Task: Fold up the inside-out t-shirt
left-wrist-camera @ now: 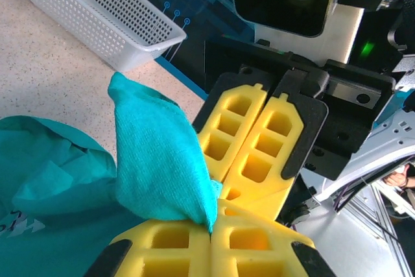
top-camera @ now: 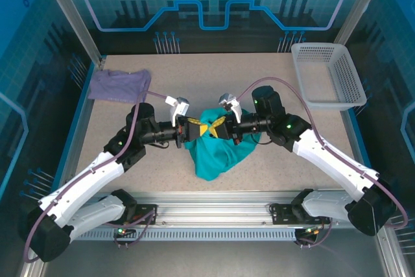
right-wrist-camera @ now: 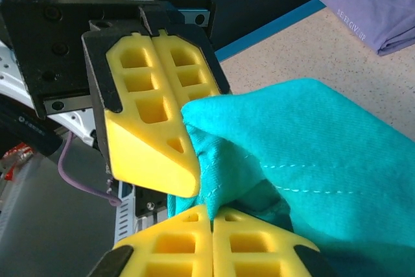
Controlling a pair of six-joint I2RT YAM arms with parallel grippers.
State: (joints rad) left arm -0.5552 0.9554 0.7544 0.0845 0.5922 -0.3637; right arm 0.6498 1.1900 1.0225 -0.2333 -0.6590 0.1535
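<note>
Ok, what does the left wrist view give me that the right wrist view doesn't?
Left wrist: the white basket on the table behind, and a bit of white print on the t-shirt. Right wrist: the lavender shirt, and the t-shirt's seam stitching. Both: the teal t-shirt bunched where the left gripper and right gripper meet tip to tip, both shut on its fabric.

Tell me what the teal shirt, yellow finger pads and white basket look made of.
Teal t-shirt: soft matte knit, probably cotton; fine weave texture, stitched seam, limp folds.
Yellow finger pads: looks like moulded plastic or rubber, smooth matte, hollow pockets; hardness unclear.
White basket: rigid plastic, slight sheen, moulded slotted walls.
</note>
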